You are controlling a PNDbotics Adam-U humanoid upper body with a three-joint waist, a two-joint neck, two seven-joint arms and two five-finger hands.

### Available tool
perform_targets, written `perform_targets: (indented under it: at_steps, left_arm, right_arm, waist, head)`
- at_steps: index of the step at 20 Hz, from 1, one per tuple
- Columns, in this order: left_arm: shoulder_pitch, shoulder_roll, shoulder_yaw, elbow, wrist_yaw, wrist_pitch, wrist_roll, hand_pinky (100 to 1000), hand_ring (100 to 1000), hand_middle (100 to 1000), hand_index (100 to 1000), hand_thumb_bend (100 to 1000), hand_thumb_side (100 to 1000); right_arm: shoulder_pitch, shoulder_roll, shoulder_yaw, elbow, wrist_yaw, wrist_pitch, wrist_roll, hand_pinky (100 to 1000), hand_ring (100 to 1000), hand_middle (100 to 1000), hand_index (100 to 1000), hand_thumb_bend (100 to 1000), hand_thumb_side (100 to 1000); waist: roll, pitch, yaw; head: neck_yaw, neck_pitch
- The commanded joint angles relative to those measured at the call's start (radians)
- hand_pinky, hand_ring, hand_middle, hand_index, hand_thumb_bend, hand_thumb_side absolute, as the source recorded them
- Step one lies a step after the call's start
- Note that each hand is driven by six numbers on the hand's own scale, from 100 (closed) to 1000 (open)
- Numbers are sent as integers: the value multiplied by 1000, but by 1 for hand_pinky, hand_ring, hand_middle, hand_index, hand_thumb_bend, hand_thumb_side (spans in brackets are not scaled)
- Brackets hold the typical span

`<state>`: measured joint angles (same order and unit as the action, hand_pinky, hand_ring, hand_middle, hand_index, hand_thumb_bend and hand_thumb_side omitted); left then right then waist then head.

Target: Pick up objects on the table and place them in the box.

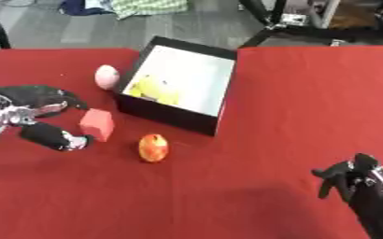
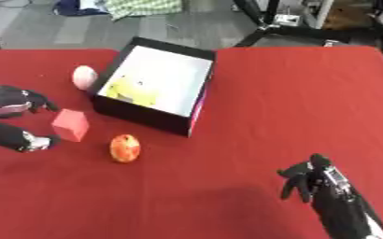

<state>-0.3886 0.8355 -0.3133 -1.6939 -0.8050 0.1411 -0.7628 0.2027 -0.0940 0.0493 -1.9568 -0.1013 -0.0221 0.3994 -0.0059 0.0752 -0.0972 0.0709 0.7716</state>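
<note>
A pink-red cube (image 1: 97, 123) sits on the red table (image 1: 293, 102), left of the black box (image 1: 175, 114). My left hand (image 1: 33, 108) is open at the cube's left side; its fingers (image 1: 70, 100) reach the cube's upper corner and the thumb (image 1: 64, 139) its lower corner, neither clearly closed on it. An orange-red round object (image 1: 153, 147) lies in front of the box. A pale pink ball (image 1: 106, 76) rests against the box's left wall. Something yellow (image 1: 155, 88) lies inside the box. My right hand (image 2: 309, 179) idles at the lower right, fingers relaxed and pointing left.
The box stands askew near the table's far edge, its white inside open to the top. Beyond the table are a grey floor, black stand legs (image 1: 280, 25) and cloth (image 1: 145, 6). Bare red cloth spreads between the box and my right hand.
</note>
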Motion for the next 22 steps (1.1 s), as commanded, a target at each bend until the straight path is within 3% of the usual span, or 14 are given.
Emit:
perform_targets:
  at_steps: [1,5,8,13,22]
  left_arm:
    - [-34,-14,-3,86,-31,5,71,852,801,849,946,278,747]
    - [-61,-50,-12,168,-43,-1,140,850,799,847,945,264,738]
    - [-74,-65,-22,203,-32,-18,152,855,807,854,948,268,781]
    - [-84,-70,-30,215,-2,-53,80,861,814,859,948,286,848]
    - [-92,-56,-17,172,10,-67,1,864,813,851,950,296,848]
  right_arm:
    - [-4,-15,-1,-12,5,3,-1,868,417,198,561,100,1000]
    - [-3,-14,0,-11,6,5,0,868,417,198,561,100,1000]
    - [-3,-14,1,-11,7,6,0,868,417,198,561,100,1000]
    - [-4,-13,1,-10,8,8,0,868,417,198,561,100,1000]
    - [-2,-14,2,-10,9,8,-1,868,417,199,562,100,1000]
  waist:
    - [-2,-24,0]
    - [-3,-24,-1]
    - [-2,-24,-3]
    - [-2,-24,-5]
    - [-2,-26,-3]
  head:
    - [1,-2]
    - [1,-2]
    - [1,-2]
    - [0,-2]
    - [-1,-2]
